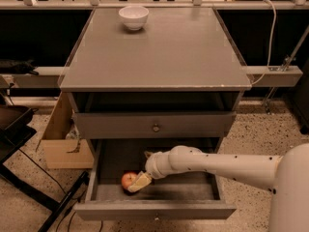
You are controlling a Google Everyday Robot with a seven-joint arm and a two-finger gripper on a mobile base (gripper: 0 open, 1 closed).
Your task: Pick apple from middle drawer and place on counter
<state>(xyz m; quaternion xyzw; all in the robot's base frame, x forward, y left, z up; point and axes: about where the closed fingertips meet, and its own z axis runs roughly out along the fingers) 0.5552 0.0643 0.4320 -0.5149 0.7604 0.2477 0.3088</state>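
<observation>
The apple (127, 179), small and red with yellowish patches, lies on the floor of the open middle drawer (183, 190), towards its front left. My gripper (139, 182), cream-coloured at the end of the white arm, reaches down into the drawer from the right. It sits right against the apple's right side. The grey counter (159, 52) is the cabinet's top slab, above the drawers.
A white bowl (133, 17) stands at the counter's back left. A shut drawer front with a knob (155, 127) sits above the open drawer. A cardboard box (60, 139) and black stand legs (58, 202) are on the floor to the left.
</observation>
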